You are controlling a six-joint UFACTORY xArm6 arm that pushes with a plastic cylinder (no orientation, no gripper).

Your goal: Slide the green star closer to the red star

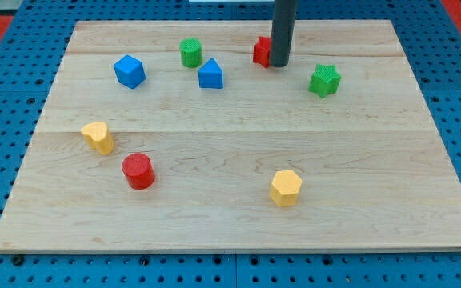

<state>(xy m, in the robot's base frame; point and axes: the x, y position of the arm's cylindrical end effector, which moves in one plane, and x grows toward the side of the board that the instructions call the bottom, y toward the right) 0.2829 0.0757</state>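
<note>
The green star [324, 80] lies on the wooden board at the view's upper right. The red star [261, 51] lies near the view's top centre, partly hidden behind the dark rod. My tip [278, 65] rests on the board right beside the red star, on its right side, and to the left of the green star with a gap of bare wood between them.
A green cylinder [190, 53], a blue triangular block [210, 74] and a blue cube [130, 71] lie at the upper left. A yellow block [98, 137] and a red cylinder [138, 170] lie at the left. A yellow hexagon [286, 188] lies at the lower centre.
</note>
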